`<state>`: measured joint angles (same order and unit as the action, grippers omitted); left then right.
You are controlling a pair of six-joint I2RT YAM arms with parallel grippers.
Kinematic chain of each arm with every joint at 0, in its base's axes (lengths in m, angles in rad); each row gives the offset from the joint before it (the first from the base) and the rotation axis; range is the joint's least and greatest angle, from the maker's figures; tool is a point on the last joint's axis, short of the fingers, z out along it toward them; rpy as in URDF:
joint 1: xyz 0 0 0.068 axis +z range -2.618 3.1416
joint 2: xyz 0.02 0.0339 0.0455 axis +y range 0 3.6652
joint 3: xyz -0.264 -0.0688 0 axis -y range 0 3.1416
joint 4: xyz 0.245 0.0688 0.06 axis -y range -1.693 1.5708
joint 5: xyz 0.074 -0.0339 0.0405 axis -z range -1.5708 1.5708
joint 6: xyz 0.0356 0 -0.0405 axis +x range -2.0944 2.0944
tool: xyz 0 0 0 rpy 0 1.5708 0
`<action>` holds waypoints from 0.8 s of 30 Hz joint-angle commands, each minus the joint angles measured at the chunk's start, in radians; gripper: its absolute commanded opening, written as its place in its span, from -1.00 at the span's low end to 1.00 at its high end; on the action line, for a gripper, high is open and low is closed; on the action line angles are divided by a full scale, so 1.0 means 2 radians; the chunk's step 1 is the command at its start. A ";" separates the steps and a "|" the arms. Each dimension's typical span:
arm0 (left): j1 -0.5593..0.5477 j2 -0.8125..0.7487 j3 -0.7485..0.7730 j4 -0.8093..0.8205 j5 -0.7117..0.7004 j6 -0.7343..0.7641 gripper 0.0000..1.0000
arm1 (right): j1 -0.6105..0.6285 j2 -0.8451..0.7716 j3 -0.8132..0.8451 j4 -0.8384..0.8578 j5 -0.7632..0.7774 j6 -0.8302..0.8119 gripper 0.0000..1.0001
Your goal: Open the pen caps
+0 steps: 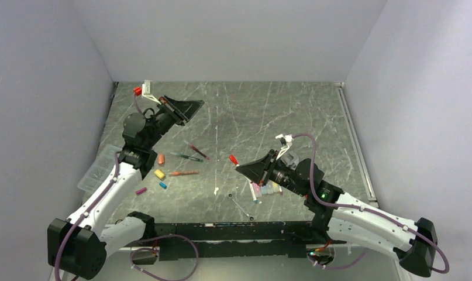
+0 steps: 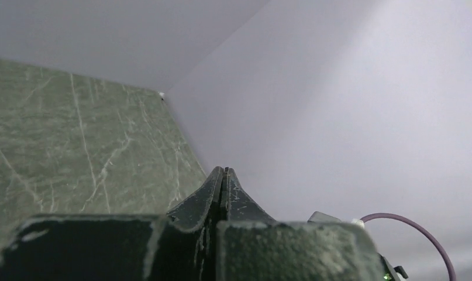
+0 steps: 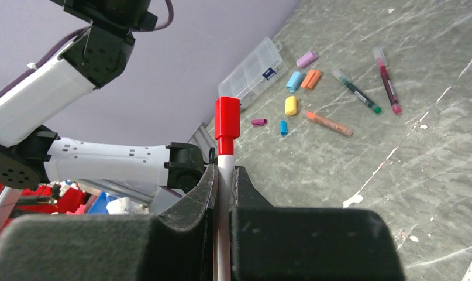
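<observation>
My right gripper (image 3: 224, 174) is shut on the white barrel of a thin marker. Its red cap (image 3: 227, 117) is on and sticks out past the fingertips. From above, this gripper (image 1: 240, 168) holds the marker above the table's middle, red cap (image 1: 233, 158) up. My left gripper (image 1: 193, 106) is raised at the back left, shut and empty; its wrist view (image 2: 225, 172) faces the wall. Loose caps lie at the left: orange (image 1: 161, 158), yellow (image 1: 159, 174), small blue (image 1: 162, 185), purple (image 1: 141, 191). Three thin markers (image 1: 186, 157) lie beside them.
A clear plastic compartment box (image 1: 99, 170) sits at the table's left edge. Pastel highlighters (image 1: 267, 188) lie under my right arm. A silver wrench (image 1: 240, 208) lies near the front edge. Walls close in the back and both sides.
</observation>
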<state>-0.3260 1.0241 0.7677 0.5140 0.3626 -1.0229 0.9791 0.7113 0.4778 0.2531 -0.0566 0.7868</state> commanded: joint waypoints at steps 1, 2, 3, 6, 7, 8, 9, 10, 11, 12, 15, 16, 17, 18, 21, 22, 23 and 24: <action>0.002 0.023 0.045 -0.021 0.064 0.011 -0.60 | 0.003 -0.016 -0.003 0.022 0.008 -0.010 -1.00; -0.001 0.028 0.042 -0.016 0.091 0.009 -0.34 | 0.003 -0.019 -0.003 0.027 0.016 -0.013 -1.00; -0.007 0.028 0.029 0.006 0.109 -0.001 -0.08 | 0.003 -0.020 -0.003 0.034 0.026 -0.017 -1.00; -0.041 0.010 -0.037 0.071 0.118 -0.021 0.89 | 0.003 -0.009 -0.001 0.068 0.045 -0.029 -1.00; -0.053 0.003 -0.046 0.069 0.118 -0.012 0.97 | 0.003 0.002 0.004 0.078 0.043 -0.032 -1.00; -0.065 -0.005 -0.053 0.057 0.118 -0.002 0.99 | 0.003 0.014 0.009 0.085 0.038 -0.033 -1.00; -0.077 -0.012 -0.059 0.054 0.117 0.005 0.99 | 0.003 0.026 0.012 0.092 0.036 -0.031 -1.00; -0.087 -0.018 -0.067 0.058 0.117 0.009 0.99 | 0.003 0.037 0.014 0.103 0.032 -0.028 -1.00; -0.095 -0.024 -0.074 0.066 0.118 0.009 0.99 | 0.003 0.045 0.015 0.114 0.031 -0.023 -1.00; -0.101 -0.029 -0.080 0.074 0.118 0.008 0.99 | 0.003 0.052 0.014 0.125 0.031 -0.018 -1.00; -0.109 -0.038 -0.086 0.079 0.126 0.008 0.99 | 0.003 0.066 0.013 0.149 0.031 -0.007 -1.00; -0.113 -0.038 -0.086 0.076 0.130 0.009 0.99 | 0.003 0.069 0.013 0.153 0.031 -0.005 -1.00; -0.116 -0.037 -0.084 0.072 0.133 0.010 0.97 | 0.003 0.072 0.015 0.157 0.031 -0.003 -1.00; -0.118 -0.035 -0.083 0.070 0.137 0.009 0.94 | 0.003 0.075 0.016 0.158 0.031 -0.001 -1.00; -0.126 -0.023 -0.082 0.069 0.148 0.006 0.72 | 0.003 0.075 0.012 0.163 0.038 0.005 -1.00; -0.129 -0.018 -0.083 0.071 0.151 0.004 0.63 | 0.003 0.074 0.010 0.167 0.041 0.007 -1.00; -0.132 -0.013 -0.085 0.074 0.153 0.002 0.54 | 0.003 0.073 0.008 0.169 0.044 0.009 -1.00; -0.135 -0.009 -0.087 0.078 0.154 -0.001 0.47 | 0.003 0.073 0.007 0.171 0.047 0.010 -1.00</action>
<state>-0.5747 0.9775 0.5903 0.6163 0.6235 -1.0317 0.9810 0.8650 0.4759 0.4934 0.0036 0.7853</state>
